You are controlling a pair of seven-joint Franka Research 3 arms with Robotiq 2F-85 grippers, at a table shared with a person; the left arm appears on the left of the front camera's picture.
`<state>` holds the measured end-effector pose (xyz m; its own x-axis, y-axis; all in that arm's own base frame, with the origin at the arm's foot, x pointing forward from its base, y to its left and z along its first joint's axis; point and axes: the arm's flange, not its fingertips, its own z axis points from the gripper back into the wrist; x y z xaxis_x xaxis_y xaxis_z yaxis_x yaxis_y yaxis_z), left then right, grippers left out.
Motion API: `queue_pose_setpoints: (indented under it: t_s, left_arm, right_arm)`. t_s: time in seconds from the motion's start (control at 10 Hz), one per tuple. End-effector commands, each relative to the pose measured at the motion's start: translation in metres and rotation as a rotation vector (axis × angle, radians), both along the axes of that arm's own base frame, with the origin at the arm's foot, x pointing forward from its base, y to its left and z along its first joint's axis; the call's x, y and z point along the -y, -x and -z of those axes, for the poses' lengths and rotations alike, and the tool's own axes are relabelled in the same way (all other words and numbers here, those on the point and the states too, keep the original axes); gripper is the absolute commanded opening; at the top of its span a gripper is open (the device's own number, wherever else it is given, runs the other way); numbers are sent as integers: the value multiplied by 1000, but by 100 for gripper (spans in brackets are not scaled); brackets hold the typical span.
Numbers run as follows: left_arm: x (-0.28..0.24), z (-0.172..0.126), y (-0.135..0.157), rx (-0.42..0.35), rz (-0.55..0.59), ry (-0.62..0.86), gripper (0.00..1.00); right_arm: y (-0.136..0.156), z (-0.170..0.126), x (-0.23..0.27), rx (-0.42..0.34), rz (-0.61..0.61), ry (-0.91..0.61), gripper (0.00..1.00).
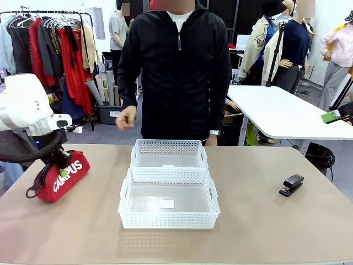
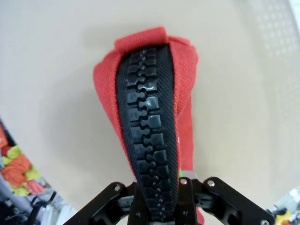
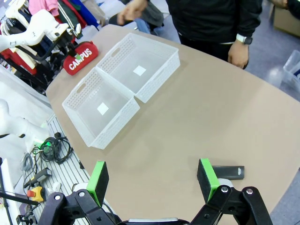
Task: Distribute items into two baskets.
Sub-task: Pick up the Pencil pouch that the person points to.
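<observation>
Pouch (image 1: 65, 178), pinched at its zipper (image 2: 150, 140) by the left gripper (image 2: 158, 202) near the table's (image 1: 259, 232) left edge, could slip mid-carry or catch a basket (image 1: 126, 193) rim; right gripper (image 3: 152, 180) spread.

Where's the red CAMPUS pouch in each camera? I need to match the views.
Front: pouch at the table's left, held by the shut left gripper.
Left wrist: centre, zipper facing the camera.
Right wrist: upper left, beyond the baskets.
Shared landmark: the white baskets, mid-table beside the pouch.
</observation>
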<state>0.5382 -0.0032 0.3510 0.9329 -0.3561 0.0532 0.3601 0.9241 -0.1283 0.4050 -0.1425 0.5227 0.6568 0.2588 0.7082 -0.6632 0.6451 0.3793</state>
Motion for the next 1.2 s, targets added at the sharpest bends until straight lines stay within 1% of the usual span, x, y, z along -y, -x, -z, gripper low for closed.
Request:
queue_pose_setpoints:
  t_s: [0.0, 0.2, 0.4, 0.6, 0.7, 0.8, 0.9, 1.1]
  left_arm:
    - [15, -23, 2, -42, 32, -40, 0]
    - [29, -44, 4, -46, 79, -59, 0]
    - [40, -76, 6, -18, 114, -82, 0]
    - [44, -107, 10, -5, 146, -72, 0]
    - [45, -127, 14, -3, 158, -81, 0]
    - [46, -144, 17, -17, 189, -72, 0]
    - [48, -157, 21, -51, 245, -71, 0]
    - [65, -180, 37, -84, 371, -100, 0]
  right_arm:
    - [-1, -2, -1, 8, -1, -1, 100]
    - [-1, -2, -1, 8, -1, -1, 100]
    - [-1, -2, -1, 8, -1, -1, 100]
    - [-1, -2, -1, 8, -1, -1, 100]
    - [-1, -2, -1, 8, -1, -1, 100]
    - [-1, -2, -1, 8, -1, -1, 100]
    - [-1, -2, -1, 8, -1, -1, 100]
    - [-1, -2, -1, 8, -1, -1, 100]
